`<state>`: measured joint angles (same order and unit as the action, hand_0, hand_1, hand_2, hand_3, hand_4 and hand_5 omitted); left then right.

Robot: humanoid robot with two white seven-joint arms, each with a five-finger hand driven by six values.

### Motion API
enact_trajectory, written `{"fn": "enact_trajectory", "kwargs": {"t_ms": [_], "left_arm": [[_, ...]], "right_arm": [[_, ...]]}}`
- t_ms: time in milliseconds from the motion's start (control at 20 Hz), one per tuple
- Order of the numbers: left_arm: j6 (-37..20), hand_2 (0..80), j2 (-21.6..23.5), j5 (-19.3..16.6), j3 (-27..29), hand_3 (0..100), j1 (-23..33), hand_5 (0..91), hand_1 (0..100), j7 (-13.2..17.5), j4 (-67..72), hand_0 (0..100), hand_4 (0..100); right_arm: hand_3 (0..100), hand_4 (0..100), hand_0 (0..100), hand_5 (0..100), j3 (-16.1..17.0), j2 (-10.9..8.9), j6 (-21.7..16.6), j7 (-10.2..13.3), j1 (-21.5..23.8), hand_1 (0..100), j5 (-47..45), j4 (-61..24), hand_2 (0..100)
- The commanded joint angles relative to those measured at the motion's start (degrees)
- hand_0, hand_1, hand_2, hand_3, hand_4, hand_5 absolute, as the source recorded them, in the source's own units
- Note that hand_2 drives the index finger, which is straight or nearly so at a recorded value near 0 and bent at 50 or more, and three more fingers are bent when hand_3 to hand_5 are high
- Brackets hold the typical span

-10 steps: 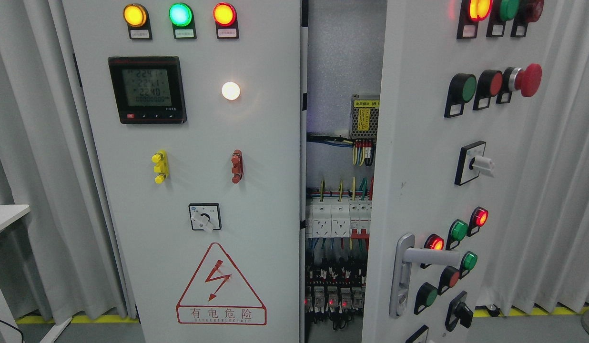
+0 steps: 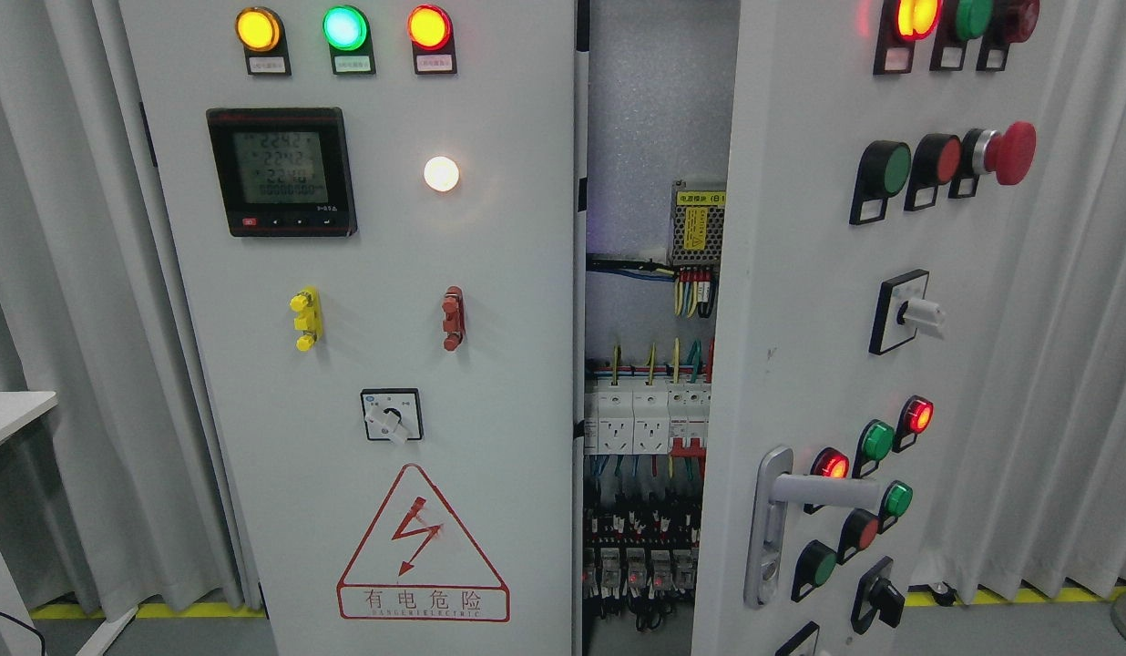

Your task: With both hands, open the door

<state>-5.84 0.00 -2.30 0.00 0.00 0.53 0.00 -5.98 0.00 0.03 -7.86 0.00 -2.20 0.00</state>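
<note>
A grey electrical cabinet fills the head view. Its right door [image 2: 800, 319] is swung partly open toward me, carrying buttons, lamps and a silver lever handle [image 2: 782, 519] near its lower left edge. The left door [image 2: 372, 273] stands closed or nearly closed, with three lamps, a digital meter [image 2: 281, 171], a rotary switch and a red warning triangle. Between the doors a gap [image 2: 654, 364] shows wiring, breakers and relays inside. Neither of my hands or arms is in view.
Grey curtains [image 2: 71, 319] hang on both sides of the cabinet. A white table corner [image 2: 12, 415] juts in at the left edge. Yellow floor tape [image 2: 135, 609] runs along the bottom behind the cabinet.
</note>
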Motion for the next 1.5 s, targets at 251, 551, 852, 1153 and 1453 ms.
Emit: {"fn": "enact_trajectory", "kwargs": {"t_ms": [251, 551, 852, 1153, 1453], "left_arm": [[-0.32, 2.8, 0.61, -0.16, -1.58, 3, 7.01, 0.0, 0, 0.00, -14.96, 30, 4], [-0.49, 2.8, 2.46, -0.16, -1.15, 3, 16.69, 0.0, 0, 17.24, -52.24, 30, 4], [-0.32, 2.8, 3.07, 0.81, 0.00, 3, 22.32, 0.0, 0, 39.80, -78.19, 30, 4], [-0.31, 2.8, 8.42, 9.41, 0.00, 3, 24.61, 0.0, 0, 44.46, -97.36, 30, 4], [-0.32, 2.8, 16.95, 21.71, 0.00, 3, 22.86, 0.0, 0, 44.73, -109.58, 30, 4]], "right_arm": [[0, 0, 22, 0, 0.00, -0.26, -0.03, 0.04, -1.32, 0, 0.00, 0.70, 0], [0, 0, 22, 0, 0.00, -0.26, -0.03, 0.04, -1.32, 0, 0.00, 0.70, 0], [0, 0, 22, 0, 0.00, -0.26, -0.03, 0.04, -1.32, 0, 0.00, 0.70, 0], [0, 0, 22, 0, 0.00, -0.26, -0.03, 0.04, -1.32, 0, 0.00, 0.70, 0], [0, 0, 22, 0, 0.00, -0.26, -0.03, 0.04, -1.32, 0, 0.00, 0.70, 0]]}}
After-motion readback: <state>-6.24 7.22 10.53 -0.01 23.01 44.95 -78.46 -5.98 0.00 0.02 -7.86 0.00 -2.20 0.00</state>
